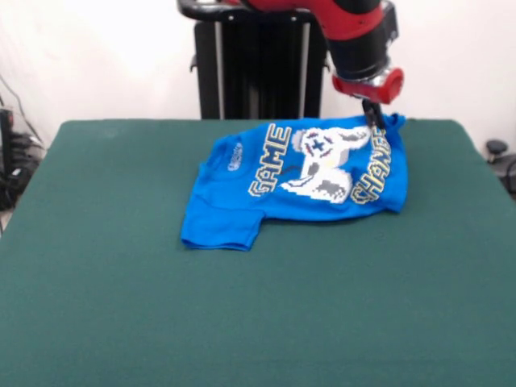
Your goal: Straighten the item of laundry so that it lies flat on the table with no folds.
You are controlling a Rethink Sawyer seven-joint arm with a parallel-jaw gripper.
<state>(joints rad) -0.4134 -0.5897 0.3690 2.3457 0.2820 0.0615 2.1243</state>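
Observation:
The bright blue T-shirt [298, 181] lies on the dark green table [242, 322] at its far middle-right, print side up, showing the white controller and the "GAME CHANGER" lettering. One sleeve sticks out at the near left. The right part is rumpled, and the far right corner is pulled up off the table. My gripper [374, 118] comes down from the red arm at that raised corner. Its thin dark fingers stand close together, pinching the cloth's edge.
The robot's black pedestal [258, 72] stands behind the table's far edge. Cables and gear [14, 161] lie off the left side, and a small dark object [496, 149] sits off the right side.

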